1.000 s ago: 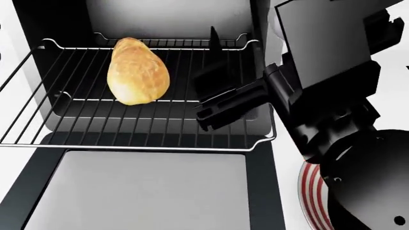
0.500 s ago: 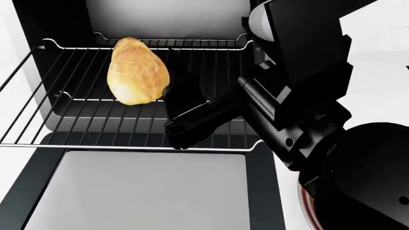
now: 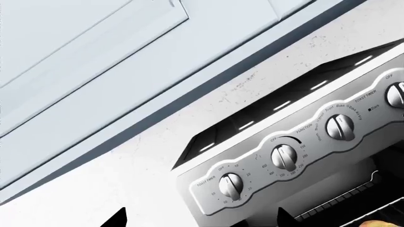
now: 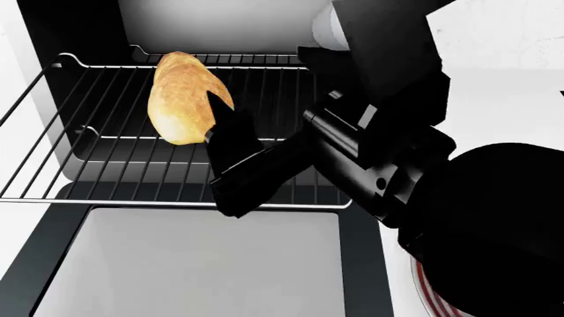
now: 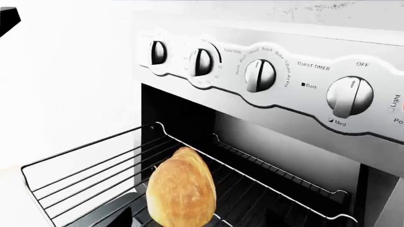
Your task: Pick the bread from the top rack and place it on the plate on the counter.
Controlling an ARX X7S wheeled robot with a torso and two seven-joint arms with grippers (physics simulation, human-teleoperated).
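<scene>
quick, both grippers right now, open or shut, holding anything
Left: not in view, so it cannot be told.
Right gripper: open beside the bread, which lies on the top rack; holding nothing.

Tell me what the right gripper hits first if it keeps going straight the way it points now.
Most likely the bread: the right gripper points straight at it across the top rack, one finger already at its side. Depth is uncertain.

One bread roll (image 4: 183,99) on one pulled-out wire rack (image 4: 105,165). One toaster oven (image 5: 353,156), door open. Four control knobs (image 5: 260,75) on its front panel. One plate (image 4: 432,290), only its red-ringed edge visible. One robot arm (image 4: 387,158) in the head view. One table (image 3: 126,175).
</scene>
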